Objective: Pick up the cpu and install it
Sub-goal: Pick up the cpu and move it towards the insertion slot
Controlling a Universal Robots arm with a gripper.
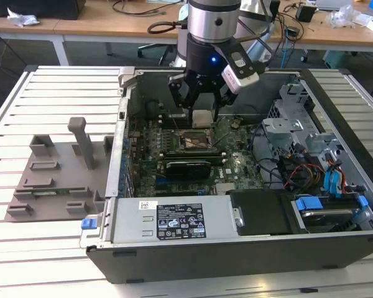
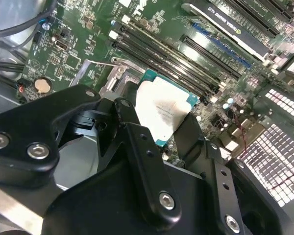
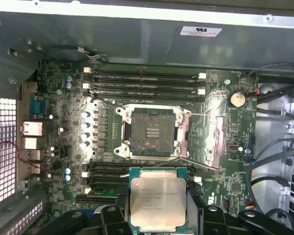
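Exterior view, upper centre of the frame: the gripper [image 1: 202, 113] hangs inside the computer case [image 1: 174, 254], its 2 fingers clamped on the cpu [image 1: 202, 118], near the socket [image 1: 196, 140]. Second wrist view: the cpu [image 2: 164, 110] sits between black fingers [image 2: 132, 134] over the motherboard [image 2: 78, 58]. First wrist view: the cpu [image 3: 158, 203] is beside the open socket [image 3: 152, 132], apart from it.

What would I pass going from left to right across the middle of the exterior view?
First the grey fixture block → the gripper shut on the cpu → the metal drive cage → the blue cable connectors.
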